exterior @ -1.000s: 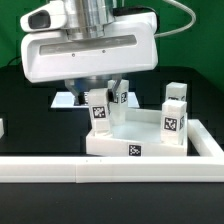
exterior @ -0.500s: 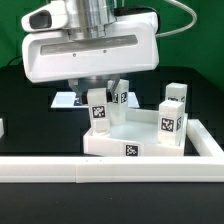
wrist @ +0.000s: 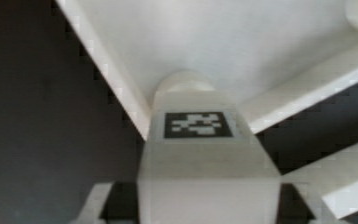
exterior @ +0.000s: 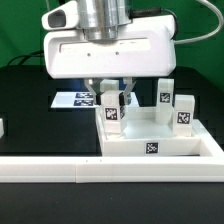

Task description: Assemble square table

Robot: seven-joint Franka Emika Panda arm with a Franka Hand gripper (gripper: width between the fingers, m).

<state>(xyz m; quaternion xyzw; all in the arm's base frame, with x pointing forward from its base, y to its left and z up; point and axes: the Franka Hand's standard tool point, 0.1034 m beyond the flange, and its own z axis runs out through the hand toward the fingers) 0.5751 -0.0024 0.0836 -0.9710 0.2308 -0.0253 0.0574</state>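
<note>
The square table's white slab (exterior: 170,143) lies rim-up against the rail, a small tag on its front wall. Three short white tagged legs (exterior: 164,96) (exterior: 185,109) stand upright at its other corners. My gripper (exterior: 112,100) is shut on a fourth tagged leg (exterior: 112,112), held upright at the slab's corner on the exterior view's left. Whether its lower end sits in the socket is hidden. In the wrist view the same leg (wrist: 197,125) fills the space between my fingers (wrist: 105,203), with the slab's rim (wrist: 114,50) beyond.
A long white rail fence (exterior: 90,170) runs along the front and turns up the exterior view's right side (exterior: 215,150). The marker board (exterior: 75,100) lies flat behind the gripper. A small white part (exterior: 2,127) shows at the left edge.
The gripper with the leg has moved toward the exterior view's right, and the slab with its three standing legs has shifted the same way. The gripper has closed a little further on the leg.
</note>
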